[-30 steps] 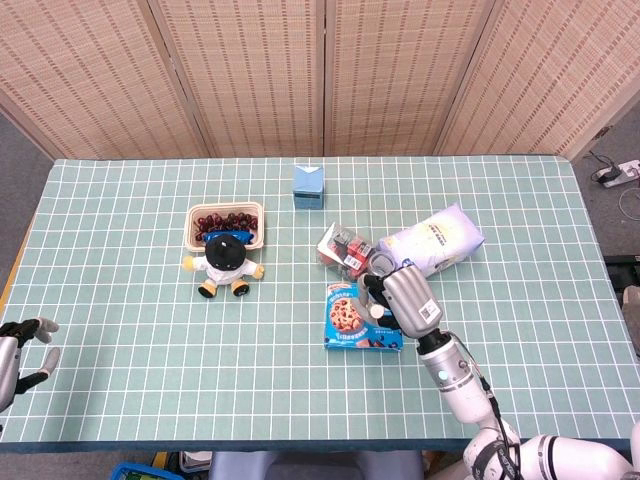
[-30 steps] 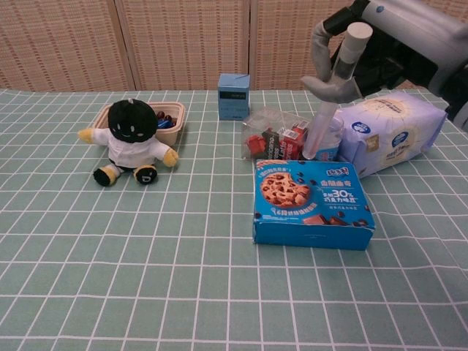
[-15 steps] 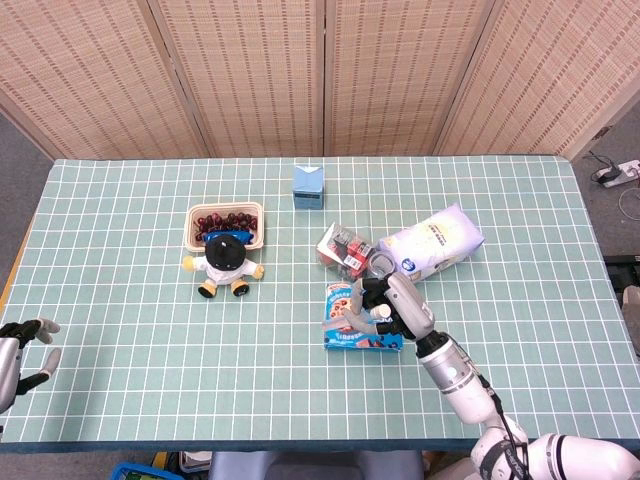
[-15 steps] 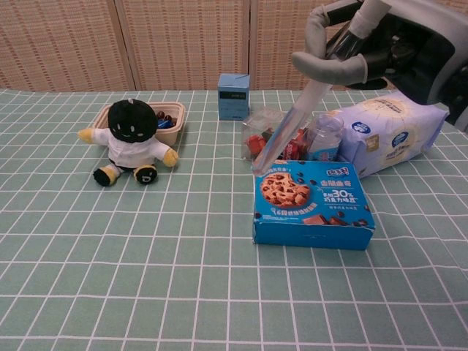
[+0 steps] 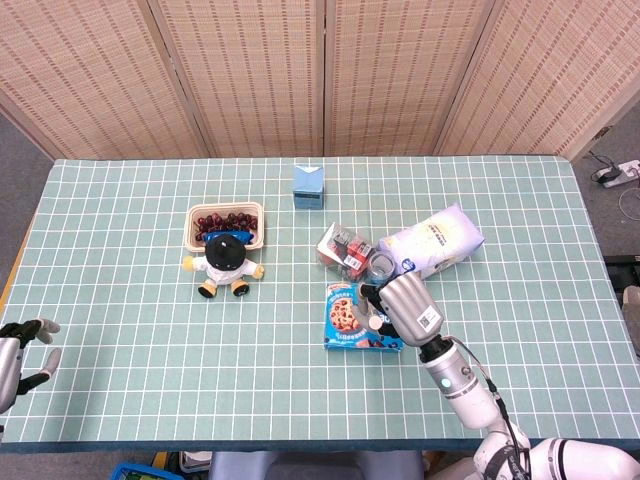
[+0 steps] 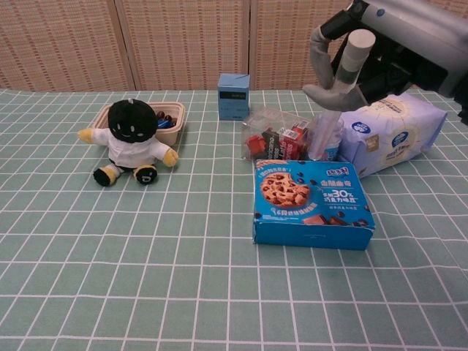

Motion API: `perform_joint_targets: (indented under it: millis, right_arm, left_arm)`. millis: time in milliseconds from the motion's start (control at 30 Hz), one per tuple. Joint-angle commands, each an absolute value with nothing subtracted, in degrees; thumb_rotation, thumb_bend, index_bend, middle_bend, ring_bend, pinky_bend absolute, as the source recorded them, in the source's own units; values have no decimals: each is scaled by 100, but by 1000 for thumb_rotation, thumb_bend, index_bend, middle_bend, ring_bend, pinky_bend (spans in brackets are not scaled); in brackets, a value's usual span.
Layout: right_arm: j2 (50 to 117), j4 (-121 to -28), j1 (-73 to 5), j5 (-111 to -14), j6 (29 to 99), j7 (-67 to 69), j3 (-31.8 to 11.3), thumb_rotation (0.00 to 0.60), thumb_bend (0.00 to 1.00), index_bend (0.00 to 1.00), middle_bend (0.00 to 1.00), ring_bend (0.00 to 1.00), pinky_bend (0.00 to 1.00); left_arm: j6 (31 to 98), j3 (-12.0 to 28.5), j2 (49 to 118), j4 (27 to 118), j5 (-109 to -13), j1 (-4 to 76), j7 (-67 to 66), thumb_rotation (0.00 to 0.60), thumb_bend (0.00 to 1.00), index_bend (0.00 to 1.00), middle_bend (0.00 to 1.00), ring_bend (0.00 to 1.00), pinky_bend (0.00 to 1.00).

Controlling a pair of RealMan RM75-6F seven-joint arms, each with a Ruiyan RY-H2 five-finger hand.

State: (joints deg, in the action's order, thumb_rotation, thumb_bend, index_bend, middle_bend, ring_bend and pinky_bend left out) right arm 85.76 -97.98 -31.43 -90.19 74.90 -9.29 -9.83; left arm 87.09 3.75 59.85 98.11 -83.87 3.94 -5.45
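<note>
In the head view the right hand (image 5: 403, 304) sits over the far right corner of the blue cookie box (image 5: 348, 314), its back to the camera, and the clear tube it holds is mostly hidden beneath it; half a second earlier the hand was rolled leftward with the tube slanting out across the box top, so the wrist has turned back toward the pose of a second ago. The left hand (image 5: 22, 350) rests at the table's near left edge, fingers apart and holding nothing, unchanged. The plush doll (image 5: 226, 259), the tray of dark fruit (image 5: 226, 221), the small blue carton (image 5: 308, 184), the snack bag (image 5: 345, 248), the clear jar (image 5: 382, 266) and the white wipes pack (image 5: 433, 238) lie where they did. In the chest view the right hand (image 6: 341, 67) grips the clear tube (image 6: 338, 93) just under its white cap, now nearly upright, its lower end in front of the jar (image 6: 326, 137) behind the cookie box (image 6: 311, 203); before, it leaned steeply left with its tip near the box's far left corner
</note>
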Motion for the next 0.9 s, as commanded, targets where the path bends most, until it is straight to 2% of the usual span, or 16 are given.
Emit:
perform_joint_targets:
  millis: [33, 267, 367, 433, 600, 700, 800, 900]
  right_arm:
    - [8579, -10077, -3059, -8937, 7558, -28, -983, 600, 670, 824, 1000, 1000, 1000]
    - [8384, -10173, -3045, -9247, 7690, 1643, -943, 600, 681, 824, 1000, 1000, 1000]
    - [8310, -10143, -3051, -9298, 7663, 1866, -898, 600, 681, 824, 1000, 1000, 1000]
    - [8249, -10104, -3051, -9259, 7602, 1603, -887, 600, 681, 824, 1000, 1000, 1000]
    - [8264, -9954, -2995, -9164, 7593, -311, -897, 600, 681, 824, 1000, 1000, 1000]
    - [8345, -9981, -2939, -9139, 7686, -977, -907, 600, 681, 824, 1000, 1000, 1000]
    - [8433, -9998, -2921, -9111, 7740, -1090, -933, 600, 680, 824, 1000, 1000, 1000]
    - [8479, -10092, -2932, -8979, 7657, -446, -946, 600, 678, 825, 1000, 1000, 1000]
  left_arm:
    - [8710, 375, 5988, 9805, -8392, 396, -551, 600, 344, 514, 519, 442, 515]
    - [8713, 364, 5989, 9802, -8424, 397, -544, 600, 344, 513, 519, 442, 515]
    - [8709, 357, 5991, 9808, -8435, 399, -566, 600, 344, 513, 519, 442, 515]
    - [8719, 357, 5989, 9817, -8439, 395, -563, 600, 344, 513, 519, 442, 515]
    - [8753, 357, 5988, 9819, -8463, 386, -574, 600, 344, 513, 519, 442, 515]
    - [8789, 365, 6004, 9805, -8475, 378, -607, 600, 344, 513, 519, 442, 515]
    - [8807, 369, 5993, 9815, -8473, 367, -573, 600, 344, 514, 519, 442, 515]
    - [8806, 375, 5974, 9820, -8463, 363, -525, 600, 344, 514, 519, 442, 515]
